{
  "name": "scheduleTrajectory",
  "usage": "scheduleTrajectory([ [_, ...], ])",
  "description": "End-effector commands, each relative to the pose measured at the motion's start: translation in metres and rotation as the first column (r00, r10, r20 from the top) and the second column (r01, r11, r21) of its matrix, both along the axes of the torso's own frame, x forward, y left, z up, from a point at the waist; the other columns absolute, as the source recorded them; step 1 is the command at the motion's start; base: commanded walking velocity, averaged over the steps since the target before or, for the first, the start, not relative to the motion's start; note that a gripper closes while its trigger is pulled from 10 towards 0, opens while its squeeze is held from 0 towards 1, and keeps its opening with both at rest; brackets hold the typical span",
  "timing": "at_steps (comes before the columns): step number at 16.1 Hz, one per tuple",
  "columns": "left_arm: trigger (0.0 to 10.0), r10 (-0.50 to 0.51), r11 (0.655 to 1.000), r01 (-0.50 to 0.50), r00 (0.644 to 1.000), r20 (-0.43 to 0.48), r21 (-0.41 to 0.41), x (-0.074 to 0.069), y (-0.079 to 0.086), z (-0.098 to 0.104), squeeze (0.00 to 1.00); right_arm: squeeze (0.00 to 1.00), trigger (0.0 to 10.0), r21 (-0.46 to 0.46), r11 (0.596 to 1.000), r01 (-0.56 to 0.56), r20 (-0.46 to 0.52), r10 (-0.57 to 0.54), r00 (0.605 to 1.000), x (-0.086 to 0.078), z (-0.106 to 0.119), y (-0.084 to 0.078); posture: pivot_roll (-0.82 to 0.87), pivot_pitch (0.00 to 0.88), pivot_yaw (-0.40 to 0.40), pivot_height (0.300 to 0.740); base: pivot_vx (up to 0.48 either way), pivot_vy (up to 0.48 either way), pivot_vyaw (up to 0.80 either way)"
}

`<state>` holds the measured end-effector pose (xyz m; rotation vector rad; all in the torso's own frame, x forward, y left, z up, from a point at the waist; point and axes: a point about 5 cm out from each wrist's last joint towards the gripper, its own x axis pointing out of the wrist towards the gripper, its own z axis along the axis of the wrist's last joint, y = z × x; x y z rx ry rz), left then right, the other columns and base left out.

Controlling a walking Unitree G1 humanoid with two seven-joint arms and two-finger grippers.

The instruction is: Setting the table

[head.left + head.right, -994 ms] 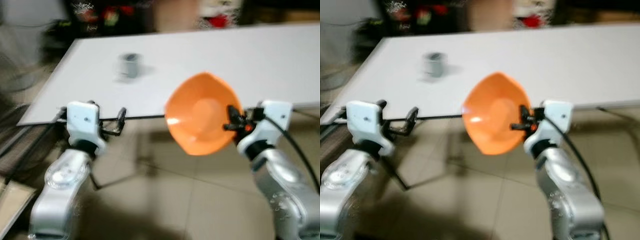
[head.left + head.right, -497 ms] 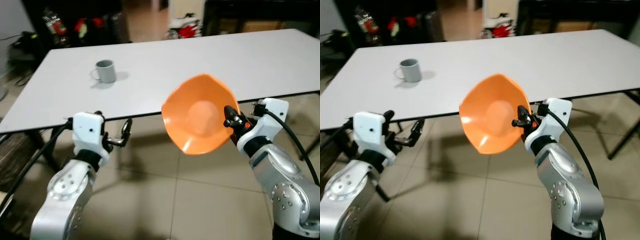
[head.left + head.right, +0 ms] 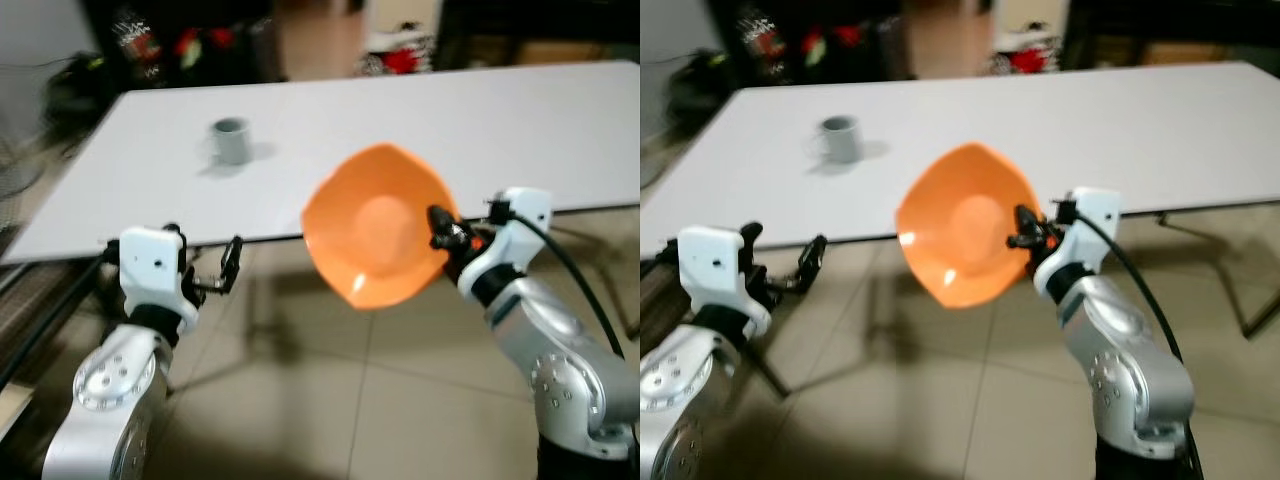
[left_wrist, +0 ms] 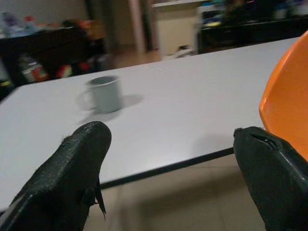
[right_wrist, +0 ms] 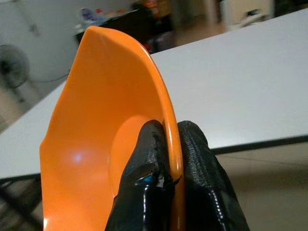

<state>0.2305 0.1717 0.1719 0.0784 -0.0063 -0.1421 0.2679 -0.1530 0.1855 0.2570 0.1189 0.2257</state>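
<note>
Silver arms run off the bottom edge of both head views, upper parts cut off. Head views slightly blurred, so fine detail is soft. Right gripper (image 3: 440, 225) clamps the rim of an orange bowl (image 3: 375, 240), one black finger (image 5: 144, 159) inside the rim, the other outside, jaws narrow around the thin wall. Bowl looks like smooth glossy plastic with a wavy, roughly squarish rim; it is tipped on edge, hollow facing the camera, held in the air in front of the table's near edge, over beige floor tiles (image 3: 330, 400). Its back side is hidden. Left gripper (image 3: 225, 272) hangs in the air in front of the table's near edge, rubbery textured fingers spread wide, nothing between them. White table (image 3: 500, 130) is flat and matte with a thin dark edge, far-right part cut off. Grey mug (image 3: 231, 140), cylindrical with a handle, stands upright on the table's far-left part, well apart from the bowl. Dark clutter behind the table is too blurred to tell.
</note>
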Motion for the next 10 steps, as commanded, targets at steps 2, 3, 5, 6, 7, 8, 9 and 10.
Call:
scheduleTrajectory([
  [2, 10.0, -0.03, 1.0, 0.03, 1.0, 0.003, -0.003, 0.0014, -0.0063, 0.0013, 0.0, 0.0, 10.0, 0.0, 0.999, 0.042, 0.038, -0.042, 0.998, -0.0017, 0.0069, -0.0091, -0.09, 0.0, 0.043, 0.74, 0.319, 0.0, 0.0],
  [3, 10.0, -0.031, 1.0, 0.031, 1.0, 0.004, -0.004, 0.0023, -0.0067, 0.0011, 0.0, 0.0, 10.0, 0.004, 0.999, 0.038, 0.038, -0.038, 0.999, -0.0013, 0.0073, -0.0089, -0.09, 0.0, 0.041, 0.74, 0.33, 0.0, 0.0],
  [5, 10.0, -0.032, 0.999, 0.032, 0.999, 0.005, -0.003, 0.003, -0.007, 0.0011, 0.0, 0.0, 10.0, 0.017, 0.999, 0.031, 0.047, -0.032, 0.998, -0.0005, 0.008, -0.0086, -0.09, 0.0, 0.038, 0.74, 0.322, 0.0, 0.0],
  [6, 10.0, -0.031, 0.999, 0.031, 0.999, 0.006, -0.004, 0.0033, -0.007, 0.0011, 0.0, 0.0, 10.0, 0.021, 0.999, 0.027, 0.048, -0.028, 0.998, -0.0001, 0.0084, -0.0083, -0.09, 0.0, 0.035, 0.74, 0.322, 0.0, 0.0],
  [7, 10.0, -0.03, 1.0, 0.03, 1.0, 0.007, -0.004, 0.0034, -0.007, 0.0012, 0.0, 0.0, 10.0, 0.031, 0.999, 0.021, 0.044, -0.022, 0.999, 0.0004, 0.0087, -0.0075, -0.08, 0.0, 0.035, 0.74, 0.322, 0.0, 0.0],
  [8, 10.0, -0.028, 1.0, 0.028, 1.0, 0.006, -0.004, 0.0032, -0.0068, 0.0007, 0.0, 0.0, 10.0, 0.034, 0.999, 0.019, 0.043, -0.021, 0.999, 0.0008, 0.0087, -0.0072, -0.08, 0.0, 0.032, 0.74, 0.326, 0.0, 0.0],
  [9, 10.0, -0.028, 1.0, 0.028, 1.0, 0.006, -0.003, 0.0029, -0.0067, 0.0004, 0.0, 0.0, 10.0, 0.034, 0.999, 0.019, 0.043, -0.021, 0.999, 0.0012, 0.0087, -0.0072, -0.08, 0.0, 0.029, 0.74, 0.326, 0.0, 0.0],
  [10, 10.0, -0.026, 1.0, 0.026, 1.0, 0.005, -0.004, 0.0021, -0.0064, 0.0001, 0.0, 0.0, 10.0, 0.032, 0.999, 0.018, 0.044, -0.02, 0.999, 0.0022, 0.0088, -0.0065, -0.08, 0.0, 0.027, 0.74, 0.326, 0.0, 0.0],
])
